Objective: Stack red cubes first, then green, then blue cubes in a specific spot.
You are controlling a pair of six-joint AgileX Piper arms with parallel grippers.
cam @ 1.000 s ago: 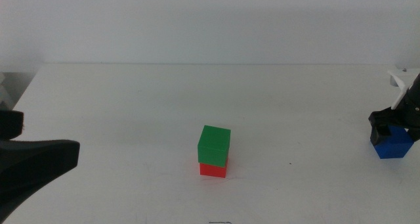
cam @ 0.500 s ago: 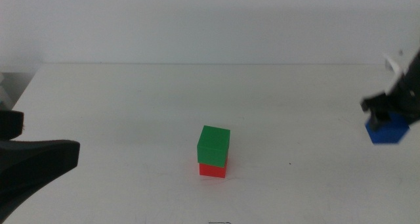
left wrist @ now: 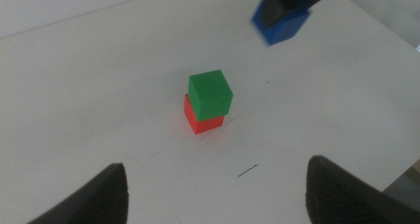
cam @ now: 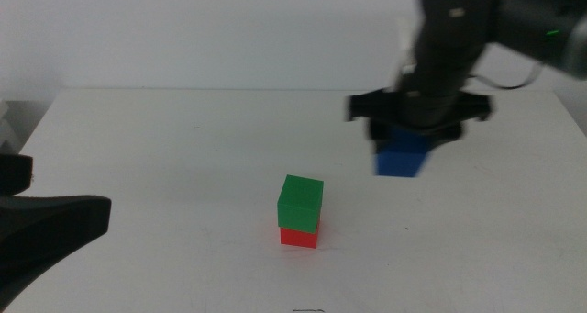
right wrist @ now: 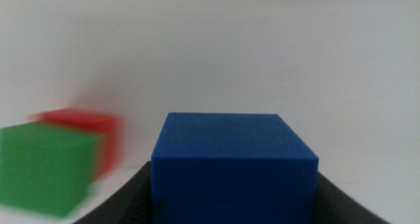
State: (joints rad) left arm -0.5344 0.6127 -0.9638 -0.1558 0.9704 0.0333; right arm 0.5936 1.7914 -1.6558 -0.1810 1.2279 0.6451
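Two of the three layers are judged done: the green cube (cam: pixel 300 201) is seated on the red cube (cam: pixel 297 237) on the white table (cam: pixel 165 148). The blue cube (cam: pixel 402 157) is held between the closed jaws of the right gripper (cam: pixel 415 129), clear of the table, beyond and to the right of the stack. Its placement on the green cube remains, while the left gripper (left wrist: pixel 216 191) is parked wide open and empty well away from the stack.

A plain white table (cam: pixel 165 148) is seen, backed along its far edge by a white wall (cam: pixel 202 28); soft, even light is cast.
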